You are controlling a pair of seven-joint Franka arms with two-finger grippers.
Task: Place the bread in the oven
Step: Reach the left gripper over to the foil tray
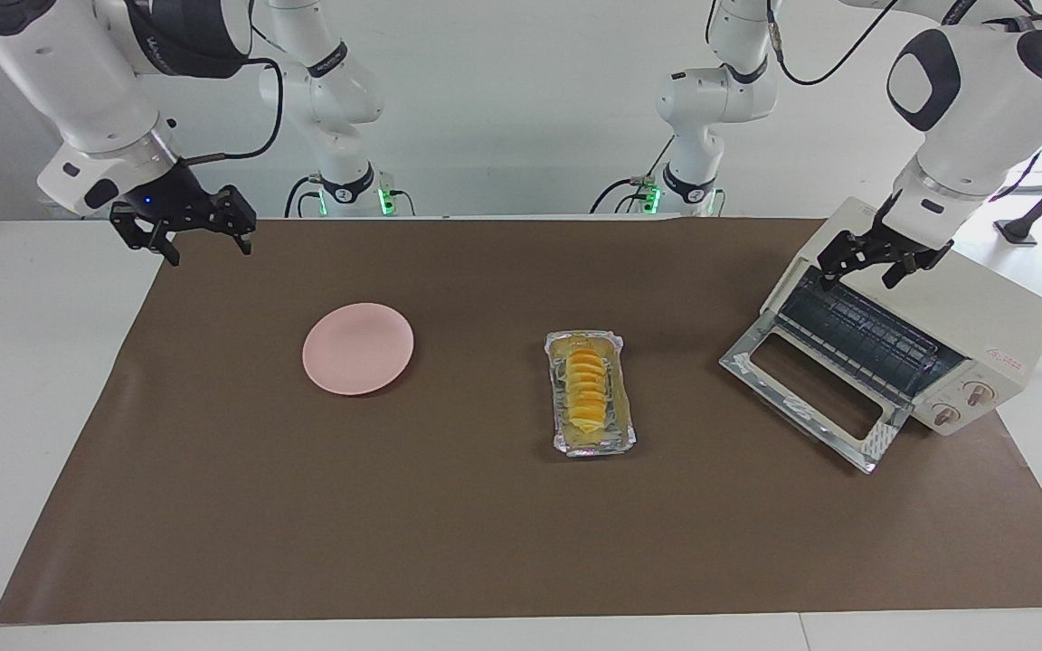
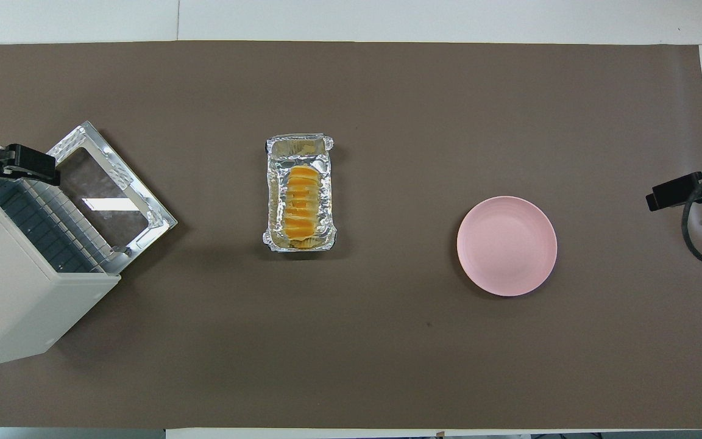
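Grippers first: your left gripper hangs over the oven's top edge, jaws spread, empty; your right gripper is raised over the brown mat's side edge, also spread and empty. Farther out, the ridged yellow-orange bread lies in a crinkled foil tray mid-table, between the smooth pink plate and the oven, whose glass door lies dropped open. Only the facing view shows the oven's knobs.

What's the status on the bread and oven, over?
Left gripper open over cream-white toaster oven, door down. Right gripper open, moving over mat's side edge. Yellow-orange ridged bread in foil tray. Path clear.
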